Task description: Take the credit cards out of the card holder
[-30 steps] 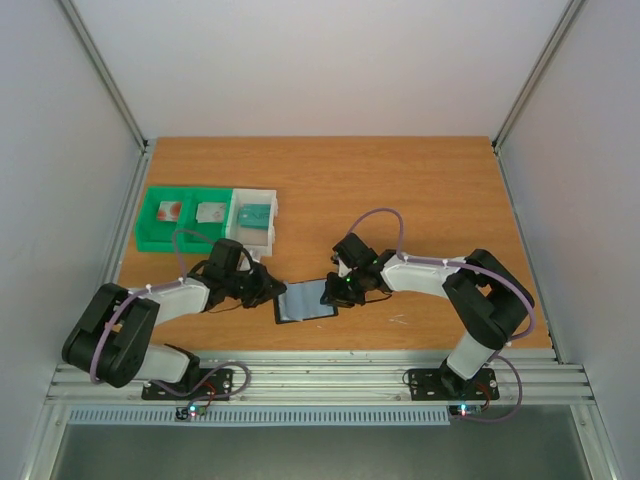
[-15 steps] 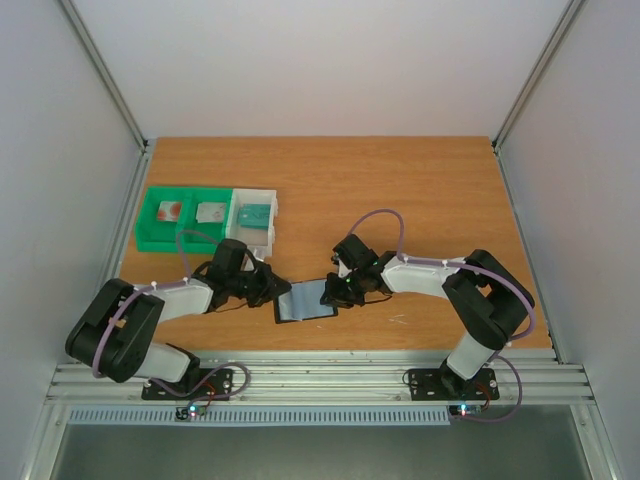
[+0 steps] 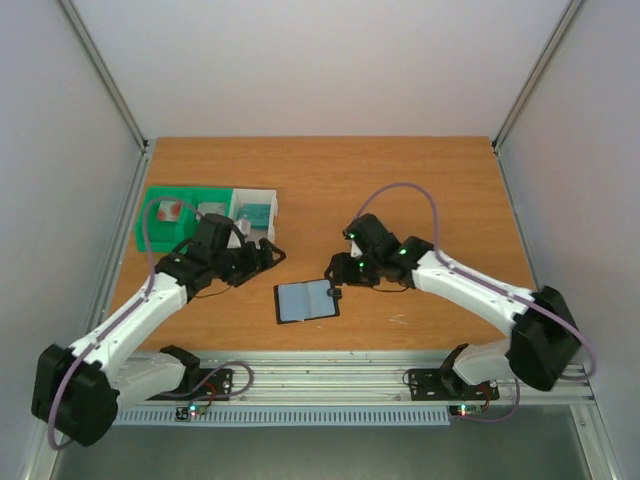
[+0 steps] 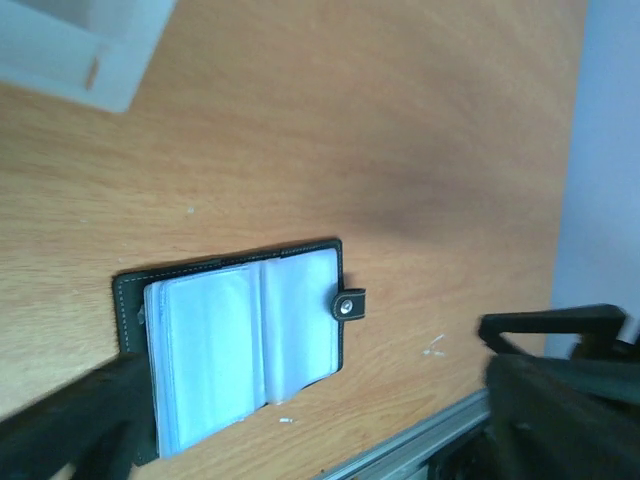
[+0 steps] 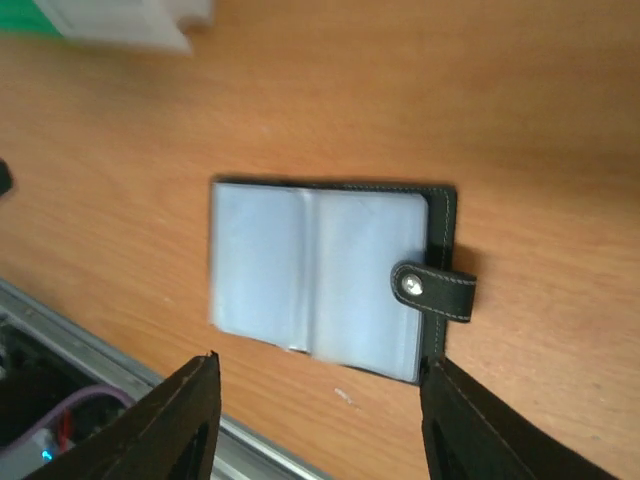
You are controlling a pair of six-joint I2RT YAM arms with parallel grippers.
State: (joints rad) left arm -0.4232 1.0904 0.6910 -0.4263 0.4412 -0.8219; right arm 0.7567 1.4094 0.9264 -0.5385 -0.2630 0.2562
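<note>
The card holder [image 3: 305, 300] lies open and flat on the table, its pale blue pockets up and its clasp tab [image 5: 435, 290] to one side. In both wrist views the card holder [image 4: 240, 340] [image 5: 330, 270] rests free below the fingers. My left gripper [image 3: 265, 250] [image 4: 305, 400] hovers open to its upper left, holding nothing. My right gripper [image 3: 335, 270] [image 5: 320, 362] hangs open just past its right edge, also without anything in it. A teal credit card [image 3: 255, 213] rests in the white tray [image 3: 238, 222]. A whitish card [image 3: 210, 212] sits in the green tray [image 3: 150, 238].
The green and white trays stand side by side at the back left, a reddish-white item [image 3: 168, 210] in the leftmost section. The white tray's corner [image 4: 90, 50] shows in the left wrist view. The metal rail [image 3: 320, 375] runs along the near table edge.
Both grippers have opened and drawn back from the card holder's edges. The left arm swung up and left, the right arm rose and stretched out. The card holder stays flat.
</note>
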